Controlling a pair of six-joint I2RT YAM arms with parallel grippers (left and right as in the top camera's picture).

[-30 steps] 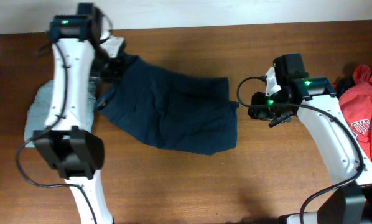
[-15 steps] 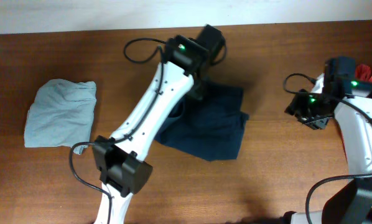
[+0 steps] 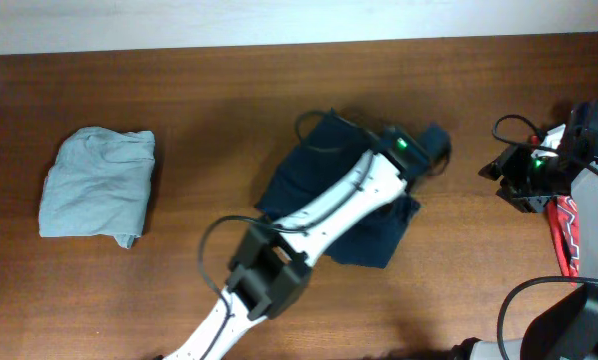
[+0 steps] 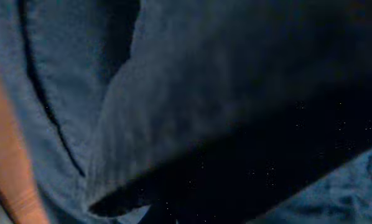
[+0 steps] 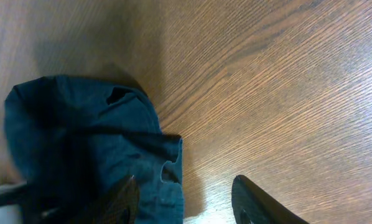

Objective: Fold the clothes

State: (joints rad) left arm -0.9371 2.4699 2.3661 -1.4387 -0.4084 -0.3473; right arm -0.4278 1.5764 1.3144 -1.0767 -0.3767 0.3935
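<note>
Grey-green garment [image 3: 94,185] lies bundled far left on the tabletop [image 3: 199,100]. Navy shorts [image 3: 309,172] lie centre, partly under the left arm. The left claw [image 3: 426,150] is clenched on them (fingers buried in fabric). Right claw [image 5: 185,202] is released and empty. Red garment [image 3: 561,235] is mostly hidden at the right edge.

Left arm [image 3: 347,196]: white link shells, black joint housings, green status LED [image 3: 400,145], black cable loops. Right arm [image 3: 597,225]: same finish; right tool [image 5: 186,199] fingers [image 5: 125,198] black.
</note>
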